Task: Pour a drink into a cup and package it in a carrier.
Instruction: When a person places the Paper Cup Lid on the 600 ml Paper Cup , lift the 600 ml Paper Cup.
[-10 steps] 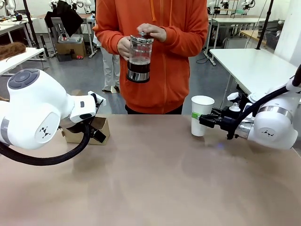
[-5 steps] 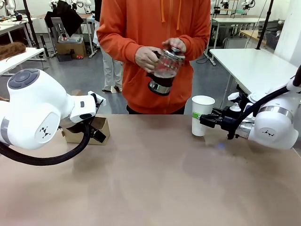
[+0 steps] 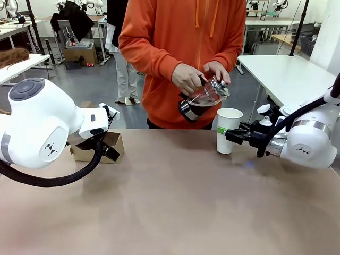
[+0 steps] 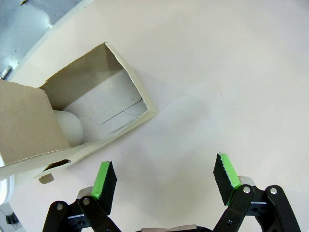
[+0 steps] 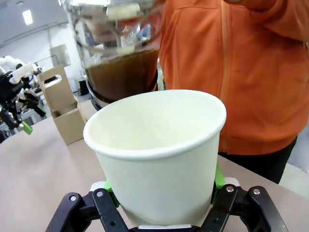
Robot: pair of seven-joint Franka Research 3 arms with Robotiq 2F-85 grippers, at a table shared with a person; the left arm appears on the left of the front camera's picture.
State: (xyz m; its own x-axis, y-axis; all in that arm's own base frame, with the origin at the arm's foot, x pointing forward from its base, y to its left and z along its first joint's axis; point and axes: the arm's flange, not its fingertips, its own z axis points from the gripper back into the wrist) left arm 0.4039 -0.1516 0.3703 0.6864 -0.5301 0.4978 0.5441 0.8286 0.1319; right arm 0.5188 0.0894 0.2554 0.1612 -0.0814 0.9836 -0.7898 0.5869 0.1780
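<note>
A person in an orange top tilts the glass press jug (image 3: pixel 203 98), its spout over the tall white cup (image 3: pixel 228 129). Dark brown drink (image 5: pixel 121 73) fills the jug's lower part, and I see no stream falling. My right gripper (image 3: pixel 225 133) is shut on the cup (image 5: pixel 155 150), which stands upright on the table without a lid. The brown carrier (image 3: pixel 99 146) sits at the far left. My left gripper (image 4: pixel 165 178) hangs open just beside the carrier (image 4: pixel 91 108), holding nothing. Something white and rounded (image 4: pixel 71 127) lies in one carrier slot.
The brown table (image 3: pixel 170 202) stretches bare across the middle and front. The person's two hands (image 3: pixel 189 77) hold the jug close above my right gripper. My left arm's big white body (image 3: pixel 42 127) hides part of the carrier.
The person has brought the jug right and down from chest height and tipped it toward the cup. Both arms have stayed still.
</note>
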